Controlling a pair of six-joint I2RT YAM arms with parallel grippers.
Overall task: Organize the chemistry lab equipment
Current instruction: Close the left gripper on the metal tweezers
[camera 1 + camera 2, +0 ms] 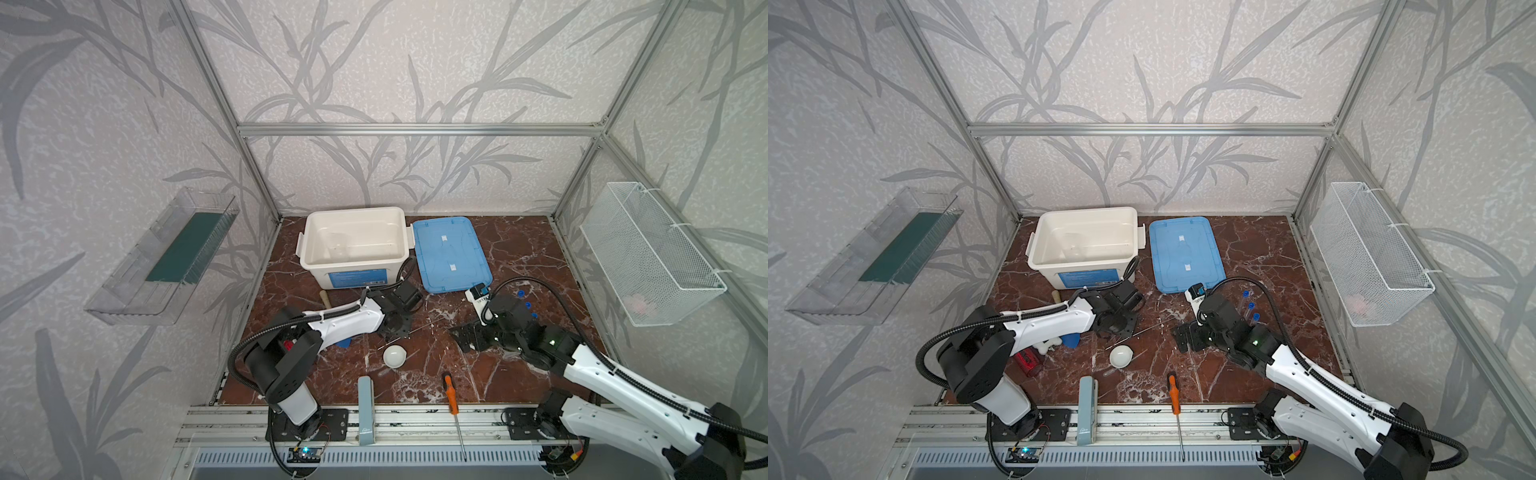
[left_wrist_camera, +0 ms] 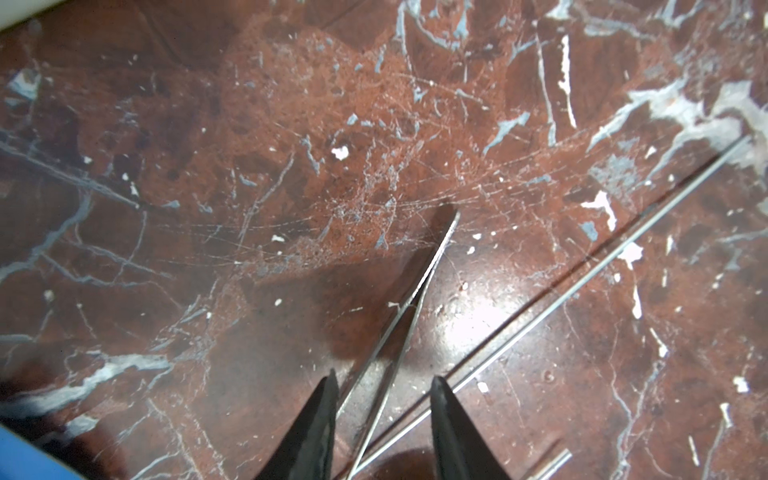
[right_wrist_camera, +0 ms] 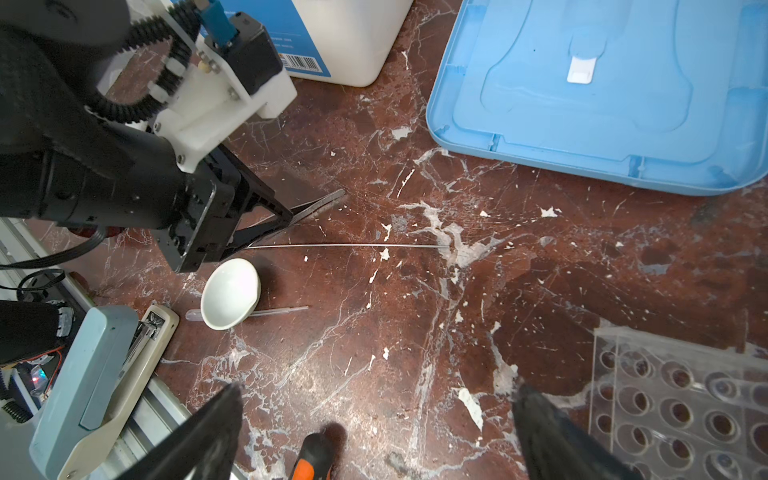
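**A:** What do the top views show?
**B:** In both top views, a small white dish point(image 1: 394, 356) sits mid-desk point(image 1: 519, 257). The right gripper point(image 1: 462, 336) hovers nearby.
**A:** And the left wrist view?
**B:** The left gripper point(image 2: 384, 376) has its jaws part-open astride metal tweezers point(image 2: 432, 266). A thin rod point(image 2: 552, 310) lies just beside them.
**A:** The right wrist view?
**B:** Its jaws are wide apart and empty above the desk, near a clear tube rack point(image 3: 681, 407).

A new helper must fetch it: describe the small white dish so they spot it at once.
Find the big white tub at the back of the red marble table. Come straight forward to mid-table: the dish sits there, over a clear dropper. It is the only round white bowl; its neighbours are a thin metal rod and tweezers.
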